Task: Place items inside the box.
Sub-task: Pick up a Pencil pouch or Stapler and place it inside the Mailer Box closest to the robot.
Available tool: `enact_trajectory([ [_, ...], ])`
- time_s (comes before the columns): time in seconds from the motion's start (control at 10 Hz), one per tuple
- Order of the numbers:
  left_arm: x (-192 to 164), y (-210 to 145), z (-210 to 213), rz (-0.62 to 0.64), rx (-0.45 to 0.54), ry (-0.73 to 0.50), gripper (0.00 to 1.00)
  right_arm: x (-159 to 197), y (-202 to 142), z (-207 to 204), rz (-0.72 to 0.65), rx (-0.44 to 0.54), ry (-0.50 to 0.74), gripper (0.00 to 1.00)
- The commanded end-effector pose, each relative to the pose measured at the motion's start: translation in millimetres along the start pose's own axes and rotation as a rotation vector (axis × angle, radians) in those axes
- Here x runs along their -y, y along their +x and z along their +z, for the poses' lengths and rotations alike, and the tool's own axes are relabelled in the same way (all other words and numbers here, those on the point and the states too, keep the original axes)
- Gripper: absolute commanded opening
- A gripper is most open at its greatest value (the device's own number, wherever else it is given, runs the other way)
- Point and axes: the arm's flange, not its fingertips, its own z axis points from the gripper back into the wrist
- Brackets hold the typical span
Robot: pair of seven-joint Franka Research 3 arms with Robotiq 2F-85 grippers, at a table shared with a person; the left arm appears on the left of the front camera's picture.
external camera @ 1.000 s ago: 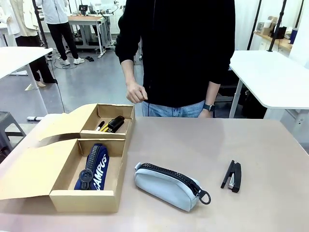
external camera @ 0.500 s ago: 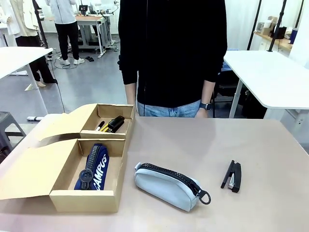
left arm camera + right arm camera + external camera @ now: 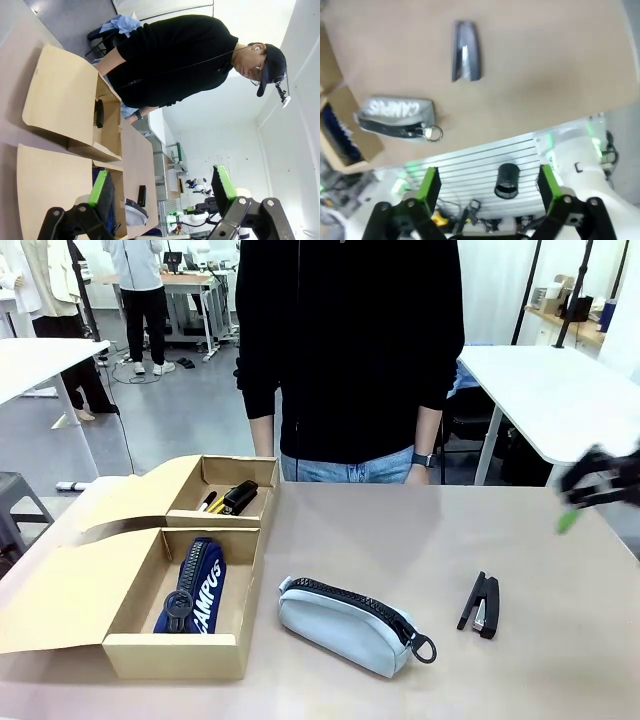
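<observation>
I logged: grey pouch (image 3: 345, 625) and black stapler (image 3: 481, 605) lay on the bench (image 3: 420, 540) beside the box (image 3: 170, 655); navy pouch (image 3: 200, 585) in its larger compartment. Left end effector (image 3: 162, 187) and right end effector (image 3: 488, 182) gaped wide, empty.

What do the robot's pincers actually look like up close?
The left pincer and the right pincer look alike: two black fingers with round bolted joints, each faced with a bright green pad on its inner side.
</observation>
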Motion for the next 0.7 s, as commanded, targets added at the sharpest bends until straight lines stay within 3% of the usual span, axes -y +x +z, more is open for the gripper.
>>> enact_trajectory([
  [0.0,1.0,0.6,-1.3,-0.022,0.013,-0.028,1.00,-70.4,1.5,-32.7,0.154,-0.003,-0.191,1.00],
  [0.1,1.0,0.6,-1.3,-0.022,0.013,-0.028,1.00,-95.0,-7.2,-49.3,0.139,-0.014,-0.211,1.00],
  [0.2,1.0,0.6,-1.3,-0.022,0.013,-0.028,1.00,-103.9,-5.2,-57.4,0.127,0.053,-0.260,1.00],
  [0.3,1.0,0.6,-1.3,-0.022,0.013,-0.028,1.00,-106.4,-11.0,-64.7,0.462,0.009,-0.234,1.00],
  [0.4,1.0,0.6,-1.3,-0.022,0.013,-0.028,1.00,-103.4,-14.4,-68.0,0.586,-0.080,-0.173,1.00],
  [0.6,1.0,0.6,-1.3,-0.022,0.013,-0.028,1.00,-79.8,2.5,-69.3,0.481,-0.082,-0.150,1.00],
])
